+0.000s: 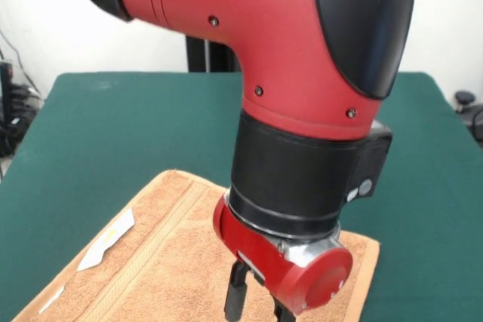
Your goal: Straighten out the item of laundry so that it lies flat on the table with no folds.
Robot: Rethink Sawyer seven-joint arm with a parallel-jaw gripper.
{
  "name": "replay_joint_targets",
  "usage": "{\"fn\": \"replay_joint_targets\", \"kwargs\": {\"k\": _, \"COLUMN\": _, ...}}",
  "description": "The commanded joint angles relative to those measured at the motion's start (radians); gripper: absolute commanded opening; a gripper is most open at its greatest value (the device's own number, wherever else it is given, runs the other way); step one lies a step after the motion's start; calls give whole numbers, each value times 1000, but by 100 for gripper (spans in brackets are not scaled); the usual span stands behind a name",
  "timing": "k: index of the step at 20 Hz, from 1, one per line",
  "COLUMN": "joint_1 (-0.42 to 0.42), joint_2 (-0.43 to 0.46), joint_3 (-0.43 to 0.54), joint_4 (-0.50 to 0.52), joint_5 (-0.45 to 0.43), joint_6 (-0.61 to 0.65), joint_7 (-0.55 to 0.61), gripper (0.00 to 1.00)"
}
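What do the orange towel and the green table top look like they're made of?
The orange-tan square towel looks like cotton terry: matte, nubby pile with a flatter woven band. The dark green table top appears felt-like, uniform and without shine, though its exact fabric can't be told.

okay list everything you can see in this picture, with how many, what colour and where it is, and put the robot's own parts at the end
towel: one, orange-tan with a woven border band, lying at the table's near edge, partly hidden by the arm
tags: two, white, on the towel's left part
table: one, dark green top, filling most of the view
cables: several, dark, beyond the table's left edge
arm: one, red and black, coming down from above over the towel
gripper: one, dark jaws just above the towel at the bottom edge, tips cut off
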Motion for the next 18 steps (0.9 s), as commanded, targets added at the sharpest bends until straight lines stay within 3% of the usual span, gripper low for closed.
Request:
{"fn": "replay_joint_targets", "kwargs": {"k": 1, "joint_1": 59, "joint_2": -113, "joint_3": 152, "joint_4": 293, "joint_5": -32, "joint_6": 64, "joint_7": 45, "gripper": 100}}
{"fn": "replay_joint_targets", "kwargs": {"k": 12, "joint_1": 62, "joint_2": -343, "joint_3": 238, "joint_4": 580, "joint_5": -91, "joint_6": 37, "joint_7": -110, "gripper": 100}}
{"fn": "replay_joint_targets", "kwargs": {"k": 18, "joint_1": 42, "joint_2": -399, "joint_3": 284, "joint_4": 710, "joint_5": -165, "joint_6": -71, "joint_7": -166, "gripper": 100}}
